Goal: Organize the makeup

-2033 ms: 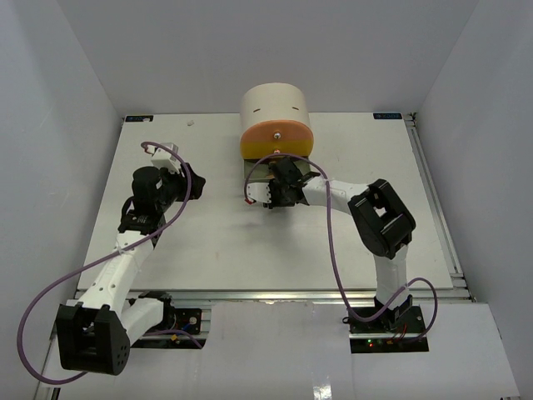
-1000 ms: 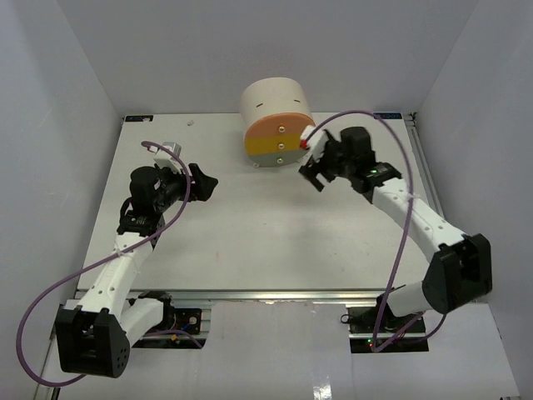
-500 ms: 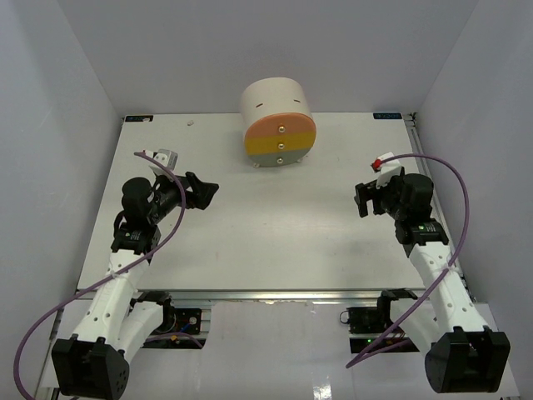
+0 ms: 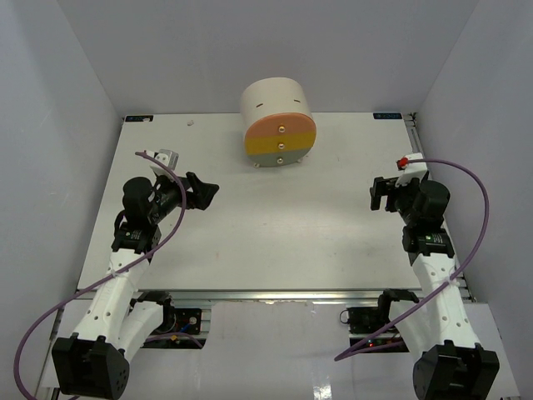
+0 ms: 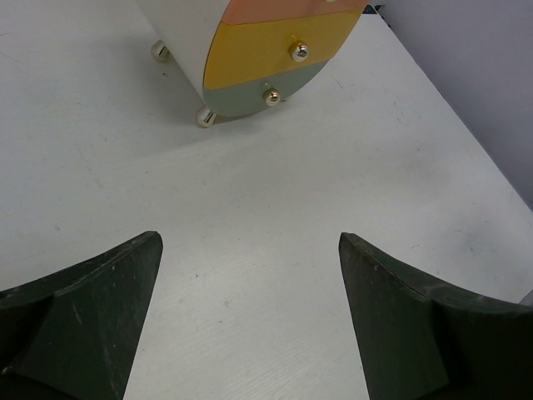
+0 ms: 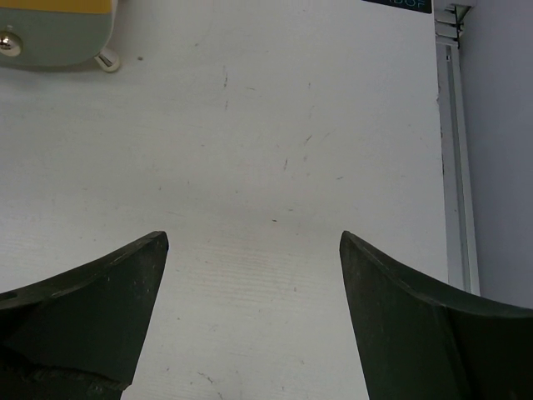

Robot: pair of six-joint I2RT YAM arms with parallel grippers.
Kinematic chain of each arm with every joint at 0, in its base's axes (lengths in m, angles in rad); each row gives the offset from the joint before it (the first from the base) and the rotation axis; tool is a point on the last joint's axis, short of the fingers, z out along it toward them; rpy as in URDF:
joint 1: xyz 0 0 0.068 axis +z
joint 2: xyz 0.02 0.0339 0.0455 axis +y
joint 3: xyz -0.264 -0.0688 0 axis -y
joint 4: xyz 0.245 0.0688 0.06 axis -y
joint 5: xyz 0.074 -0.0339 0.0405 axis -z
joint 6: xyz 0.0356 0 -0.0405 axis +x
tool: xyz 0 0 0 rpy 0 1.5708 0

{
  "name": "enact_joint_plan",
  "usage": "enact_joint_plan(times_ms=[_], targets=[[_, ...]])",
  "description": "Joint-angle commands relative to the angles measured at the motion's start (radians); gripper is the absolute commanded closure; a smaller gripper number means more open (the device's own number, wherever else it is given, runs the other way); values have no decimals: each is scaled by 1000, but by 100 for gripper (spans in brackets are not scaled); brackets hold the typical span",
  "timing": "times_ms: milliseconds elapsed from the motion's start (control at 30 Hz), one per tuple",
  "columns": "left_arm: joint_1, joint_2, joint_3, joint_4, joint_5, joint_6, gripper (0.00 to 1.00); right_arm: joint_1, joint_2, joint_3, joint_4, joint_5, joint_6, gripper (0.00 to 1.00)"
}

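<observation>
Both wide-jawed — left gripper (image 4: 206,189), right gripper (image 4: 377,194)

You'll find little legible in any view. The dark sticker (image 6: 398,3) at the top right of the right wrist view, on the table (image 6: 266,167), carries pale lettering. It is cut by the frame edge but the letters "DOF" can be read.
</observation>
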Motion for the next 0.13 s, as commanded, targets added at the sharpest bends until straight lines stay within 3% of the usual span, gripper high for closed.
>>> enact_joint_plan(times_ms=[0,100], targets=[[1,-8,-11,-5,2,11,2,-15,-21,-24,89,28,35,10],[0,-6,-12,-6,-4,12,2,-20,-15,-22,94,42,69,10]])
